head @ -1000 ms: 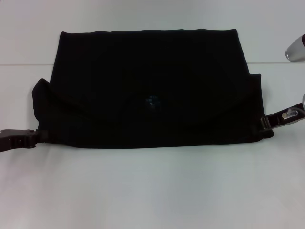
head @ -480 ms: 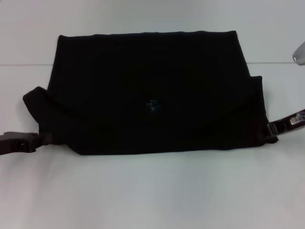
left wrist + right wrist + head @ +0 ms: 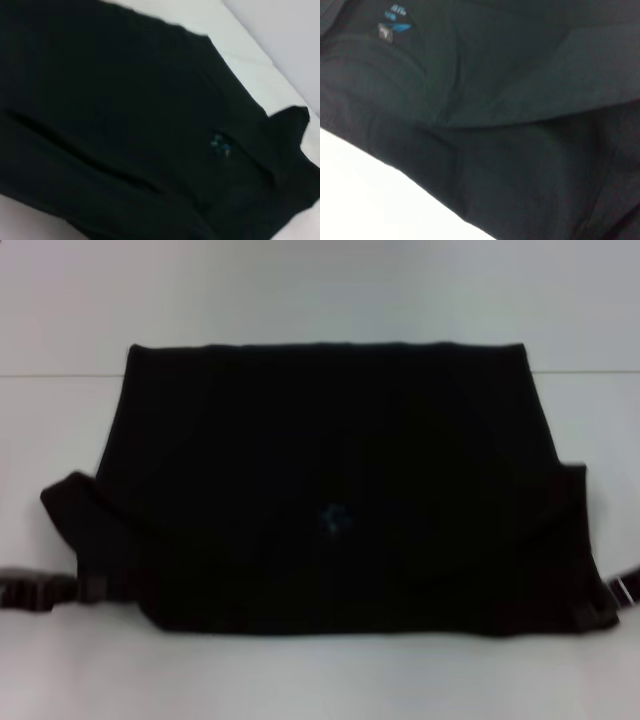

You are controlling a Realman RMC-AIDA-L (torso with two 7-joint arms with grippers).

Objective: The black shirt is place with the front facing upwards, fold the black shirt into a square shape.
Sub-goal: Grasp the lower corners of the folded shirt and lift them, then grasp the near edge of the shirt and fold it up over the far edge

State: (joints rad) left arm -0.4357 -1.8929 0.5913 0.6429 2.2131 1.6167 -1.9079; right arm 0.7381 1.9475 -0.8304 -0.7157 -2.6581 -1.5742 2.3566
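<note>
The black shirt lies folded into a wide band on the white table, its small blue neck label facing up near the middle. My left gripper is shut on the shirt's near left corner. My right gripper is shut on the near right corner, at the frame's edge. The left wrist view shows the dark cloth with the label. The right wrist view shows folds of the cloth and the label. The chest print is hidden.
The white table runs all around the shirt, with a seam line across it that passes under the shirt just in front of its far edge. Bare table shows in front of the shirt's near edge.
Both grippers have moved toward me along the table, dragging the shirt's near edge and the whole folded shirt closer. The right arm's metal parts have left the view.
</note>
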